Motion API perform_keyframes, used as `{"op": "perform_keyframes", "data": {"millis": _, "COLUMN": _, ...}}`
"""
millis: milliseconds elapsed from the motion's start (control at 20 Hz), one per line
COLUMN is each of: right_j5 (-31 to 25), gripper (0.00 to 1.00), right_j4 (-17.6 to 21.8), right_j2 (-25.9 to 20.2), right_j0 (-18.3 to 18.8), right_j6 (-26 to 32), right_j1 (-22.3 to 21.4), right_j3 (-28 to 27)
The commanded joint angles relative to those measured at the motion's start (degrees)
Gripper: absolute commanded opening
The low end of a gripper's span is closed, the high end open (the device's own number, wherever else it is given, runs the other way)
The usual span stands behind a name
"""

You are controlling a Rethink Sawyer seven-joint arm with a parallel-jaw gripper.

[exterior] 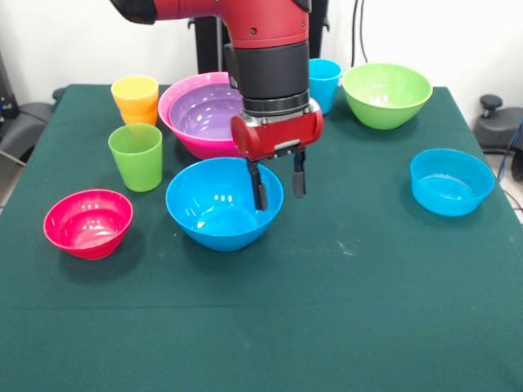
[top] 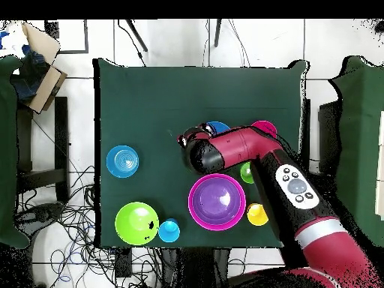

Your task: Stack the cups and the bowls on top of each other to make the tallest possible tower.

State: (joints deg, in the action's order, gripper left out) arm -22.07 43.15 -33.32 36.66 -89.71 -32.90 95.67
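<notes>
Sawyer's gripper [exterior: 279, 184] hung over the far right rim of the large blue bowl [exterior: 219, 208] at the middle of the green table [exterior: 343, 318], its two dark fingers [exterior: 258, 189] parted and holding nothing, one pointing down inside the bowl and the other just outside its wall. No tower had yet risen: the purple bowl [exterior: 207, 109] sat nested in the large pink bowl [exterior: 186, 131] behind the arm, while the yellow cup [exterior: 136, 90] sat in the orange cup [exterior: 140, 116] at the far left. The green cup [exterior: 136, 156] stood upright beside them, the red-pink bowl [exterior: 88, 222] sat near the front left, the light blue bowl [exterior: 450, 181] lay well apart at the right, and the light green bowl [exterior: 386, 94] and blue cup [exterior: 324, 82] stood at the back. The step in hand appeared to be a rim pinch on the blue bowl. Doing it well likely meant lowering until the wall sat squarely between the fingers, closing firmly on the slippery plastic, and lifting straight up so the bowl hung level before it travelled toward the pink bowl.
</notes>
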Motion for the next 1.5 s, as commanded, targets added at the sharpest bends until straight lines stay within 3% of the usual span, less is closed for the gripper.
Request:
{"op": "perform_keyframes", "data": {"millis": 50, "right_j5": 2.10, "gripper": 1.00, "right_j4": 0.38, "right_j2": 4.44, "right_j0": -2.61, "right_j6": -7.23, "right_j1": 2.22, "right_j3": -3.92}}
{"op": "perform_keyframes", "data": {"millis": 950, "right_j5": 3.04, "gripper": 1.00, "right_j4": 0.11, "right_j2": 4.59, "right_j0": -3.18, "right_j6": -4.98, "right_j1": 7.70, "right_j3": -8.52}}
{"op": "perform_keyframes", "data": {"millis": 1500, "right_j5": 4.18, "gripper": 1.00, "right_j4": 0.21, "right_j2": 5.25, "right_j0": -3.57, "right_j6": -5.13, "right_j1": 8.14, "right_j3": -8.69}}
